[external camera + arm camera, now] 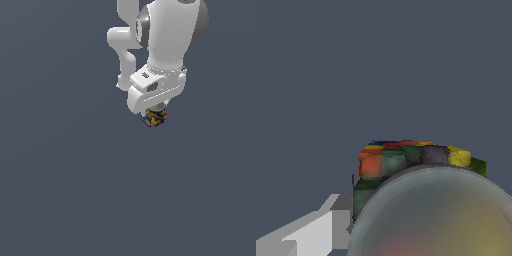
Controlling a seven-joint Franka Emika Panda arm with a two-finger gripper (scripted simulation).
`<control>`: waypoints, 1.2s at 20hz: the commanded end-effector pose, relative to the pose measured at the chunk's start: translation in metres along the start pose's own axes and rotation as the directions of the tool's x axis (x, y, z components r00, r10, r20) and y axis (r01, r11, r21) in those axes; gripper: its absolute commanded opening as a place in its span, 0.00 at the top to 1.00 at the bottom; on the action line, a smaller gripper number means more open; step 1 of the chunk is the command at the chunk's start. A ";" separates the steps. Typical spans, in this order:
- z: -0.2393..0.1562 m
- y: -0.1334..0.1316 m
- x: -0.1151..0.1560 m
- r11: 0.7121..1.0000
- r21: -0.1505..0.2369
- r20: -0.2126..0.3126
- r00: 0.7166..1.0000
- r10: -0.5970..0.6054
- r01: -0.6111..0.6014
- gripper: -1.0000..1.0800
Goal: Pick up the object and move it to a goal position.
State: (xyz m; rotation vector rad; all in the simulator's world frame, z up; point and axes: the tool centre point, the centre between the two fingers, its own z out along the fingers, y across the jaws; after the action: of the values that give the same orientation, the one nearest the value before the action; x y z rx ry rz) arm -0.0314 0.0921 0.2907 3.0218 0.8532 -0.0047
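Note:
The object (155, 118) is a small block patched in red, yellow, green, blue and orange. It sits directly under my white gripper (153, 114), whose hand covers only its top in the exterior view. In the wrist view the block (406, 159) lies between the jaws. One grey finger (326, 227) rests flush against its side. The other finger is hidden behind a blurred translucent dome (436, 215). The gripper appears shut on the block.
The plain dark grey floor (60, 175) spreads around the block in both views. The white arm (170, 35) rises toward the top of the exterior view. No other object shows.

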 end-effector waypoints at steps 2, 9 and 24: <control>-0.036 -0.020 0.017 1.000 -0.001 -0.002 1.000 0.001 -0.001 1.00; -0.092 -0.052 0.046 1.000 0.000 -0.003 1.000 0.001 -0.001 1.00; -0.166 -0.093 0.088 1.000 0.001 -0.003 1.000 0.002 -0.002 1.00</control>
State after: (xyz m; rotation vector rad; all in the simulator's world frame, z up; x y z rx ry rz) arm -0.0062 0.2140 0.4491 3.0240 0.8517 -0.0053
